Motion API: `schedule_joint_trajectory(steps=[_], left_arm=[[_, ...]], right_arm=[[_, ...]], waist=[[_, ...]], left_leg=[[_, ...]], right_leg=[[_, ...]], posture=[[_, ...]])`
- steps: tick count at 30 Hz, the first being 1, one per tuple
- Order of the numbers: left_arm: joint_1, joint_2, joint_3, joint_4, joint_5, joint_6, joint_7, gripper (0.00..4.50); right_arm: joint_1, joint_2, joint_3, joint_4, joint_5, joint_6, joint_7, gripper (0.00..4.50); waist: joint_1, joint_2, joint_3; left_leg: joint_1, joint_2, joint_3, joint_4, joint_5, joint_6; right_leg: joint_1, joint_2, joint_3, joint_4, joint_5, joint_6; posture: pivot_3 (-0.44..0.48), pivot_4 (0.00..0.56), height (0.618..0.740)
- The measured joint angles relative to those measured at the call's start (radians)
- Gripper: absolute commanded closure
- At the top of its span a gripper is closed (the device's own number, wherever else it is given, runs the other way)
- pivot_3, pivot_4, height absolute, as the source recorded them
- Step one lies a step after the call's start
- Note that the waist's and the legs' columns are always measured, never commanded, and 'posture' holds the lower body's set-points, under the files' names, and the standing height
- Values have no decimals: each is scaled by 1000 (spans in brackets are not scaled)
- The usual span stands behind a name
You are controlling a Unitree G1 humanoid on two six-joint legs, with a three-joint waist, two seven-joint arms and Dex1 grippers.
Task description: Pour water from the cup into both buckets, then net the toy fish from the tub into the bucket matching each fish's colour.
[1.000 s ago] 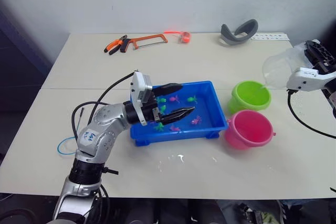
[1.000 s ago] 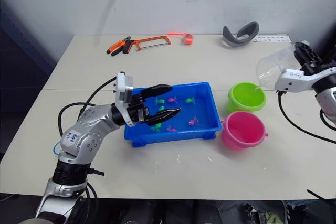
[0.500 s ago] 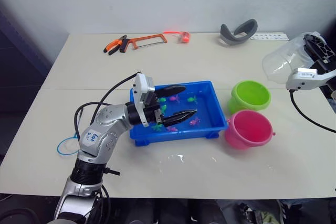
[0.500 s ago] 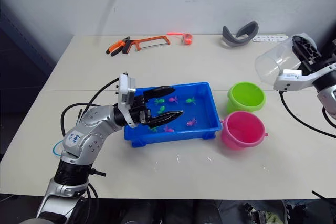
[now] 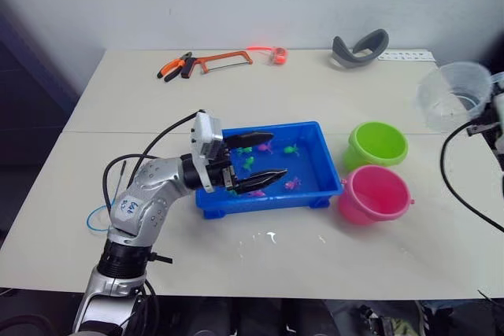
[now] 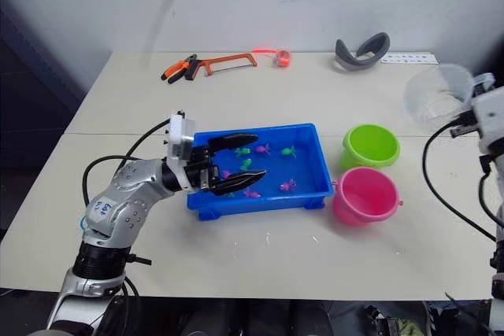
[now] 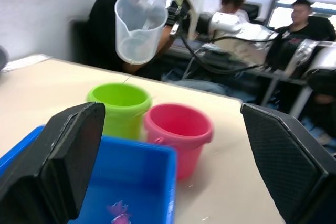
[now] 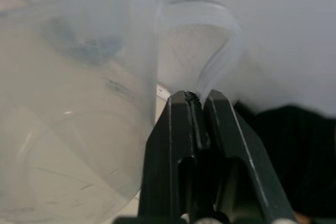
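Water work stood at this state: the right gripper [image 8: 197, 98] had its jaws pinched shut on the thin handle of the clear cup [image 5: 453, 100], which it held upright in the air, above the tabletop [image 5: 315, 92] and beyond the far right side of the green bucket [image 5: 376, 143]. That bucket sat on the tabletop with the pink bucket [image 5: 374, 193] touching it on the near side, both just right of the blue tub [image 5: 315, 194]. Several small pink and green toy fish [image 6: 264, 149] lay scattered in the tub. The left gripper [image 5: 256, 159] hovered over the left half of the tub, its two black jaws spread wide apart and holding nothing, pointing toward the buckets. At the far edge of the tabletop lay an orange-framed hacksaw [image 5: 224, 58] beside orange-handled pliers [image 5: 173, 67], and farther right a grey curved band [image 5: 358, 46]. In the left wrist view, people [image 7: 121, 30] sat behind the tabletop.
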Motion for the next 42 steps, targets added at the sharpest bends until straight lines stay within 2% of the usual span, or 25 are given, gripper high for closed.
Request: schedule_joint_trajectory(steps=[2,5,12,16,18,21,23,28,29,32,34,35,39,42], left_arm=[[7,40,-2,-33,-30,10,-57,0],[9,117,-4,-72,-32,11,-137,0],[9,142,-8,-92,-37,11,-189,0],[10,149,-11,-97,-44,10,-207,0],[22,153,-12,-95,-39,7,-213,0],[37,153,-12,-93,-24,-5,-207,0],[38,153,-11,-92,-21,-10,-205,0],[51,165,-5,-92,-15,-20,-205,0],[63,173,-2,-91,-13,-25,-204,0],[75,176,3,-88,-10,-26,-203,0],[88,182,17,-73,-9,-33,-202,0],[99,190,24,-65,-8,-36,-202,0],[170,210,64,-51,3,-56,-187,0],[212,215,127,-21,7,-68,-142,0]], right_arm=[[45,27,-66,-52,108,153,20,4437],[109,65,-140,-60,147,238,-15,4437],[148,122,-208,-27,173,263,-43,4437],[164,155,-205,34,165,226,-42,4437],[125,180,-201,178,123,133,-88,4437],[66,198,-161,386,82,14,-81,4437],[48,199,-161,448,77,-24,-80,4437],[58,199,-161,498,79,-83,-63,2578],[96,202,-163,473,86,-89,-57,2088],[150,214,-169,430,98,-88,-50,1153],[258,240,-203,318,135,-72,-26,233],[332,253,-225,234,165,-48,-11,60],[599,291,-307,-88,275,24,69,60],[708,301,-354,-312,367,45,151,60]], waist=[[2,0,0],[4,0,0],[1,0,0],[-5,0,0],[-14,1,0],[-19,1,0],[-20,1,0],[-21,1,0],[-19,1,0],[-18,1,0],[-17,1,0],[-16,1,-1],[-11,3,-1],[-23,3,0]], left_leg=[[0,0,0,0,0,0],[0,-1,0,0,0,0],[1,-1,1,0,0,1],[2,-1,2,0,0,1],[2,-1,2,-1,0,1],[1,-1,2,0,0,1],[1,-1,2,-1,0,1],[1,-1,1,-1,0,1],[1,-1,1,-1,0,1],[1,-1,1,-1,0,1],[1,-1,0,-1,0,1],[1,-1,0,-2,0,1],[2,0,0,-3,-1,0],[4,0,2,-3,-1,0]], right_leg=[[0,0,0,0,0,0],[0,-1,0,0,0,0],[0,0,1,0,0,0],[-1,0,2,1,0,0],[-1,0,2,1,0,0],[0,0,2,1,0,0],[-1,0,2,1,0,0],[0,0,2,1,0,0],[0,0,2,0,0,0],[0,-1,2,0,0,0],[0,-1,2,0,0,0],[0,-1,2,-1,0,0],[0,-3,3,-2,0,0],[0,-6,4,-3,0,0]], posture=[[0,150,740],[0,150,740],[0,150,740],[0,150,740],[0,150,740],[0,150,740],[0,150,740],[0,150,740],[0,150,740],[0,150,740],[0,150,740],[0,150,740],[0,150,740],[0,150,740]])
